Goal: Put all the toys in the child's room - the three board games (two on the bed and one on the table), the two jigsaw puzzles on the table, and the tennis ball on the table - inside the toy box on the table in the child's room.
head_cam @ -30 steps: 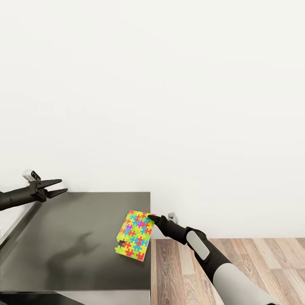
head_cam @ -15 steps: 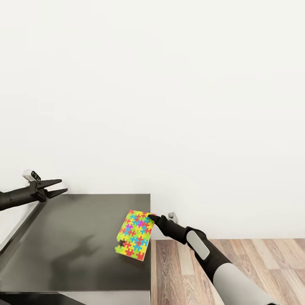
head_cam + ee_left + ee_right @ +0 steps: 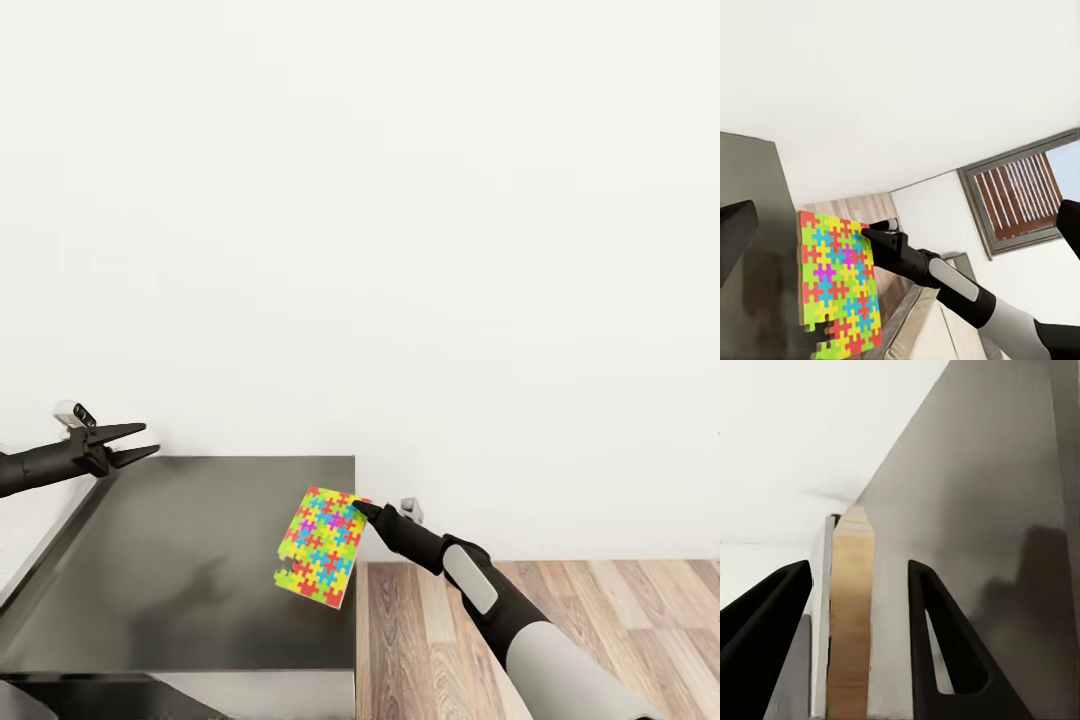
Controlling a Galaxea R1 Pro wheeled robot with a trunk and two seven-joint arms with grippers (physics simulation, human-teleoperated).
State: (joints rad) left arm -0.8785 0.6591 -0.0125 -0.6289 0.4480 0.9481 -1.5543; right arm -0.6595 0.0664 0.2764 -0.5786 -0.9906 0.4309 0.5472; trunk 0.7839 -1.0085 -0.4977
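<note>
A jigsaw puzzle (image 3: 320, 548), a thin panel of yellow, pink, blue and green pieces, hangs tilted just above the right edge of a dark grey flat top (image 3: 180, 560). My right gripper (image 3: 360, 510) is shut on its upper corner. The left wrist view shows the same puzzle (image 3: 840, 281) and the right gripper (image 3: 868, 231) pinching it. In the right wrist view the puzzle's tan edge (image 3: 851, 615) stands between the black fingers (image 3: 945, 630). My left gripper (image 3: 150, 440) hovers open over the top's far left corner, holding nothing.
A white wall rises behind the dark top. Wood-plank floor (image 3: 560, 620) lies to the right of it. A pale strip (image 3: 30, 540) runs along its left side. A window with brown slats (image 3: 1016, 191) appears in the left wrist view.
My right gripper has lifted the puzzle slightly higher above the dark top. The left arm has stayed still.
</note>
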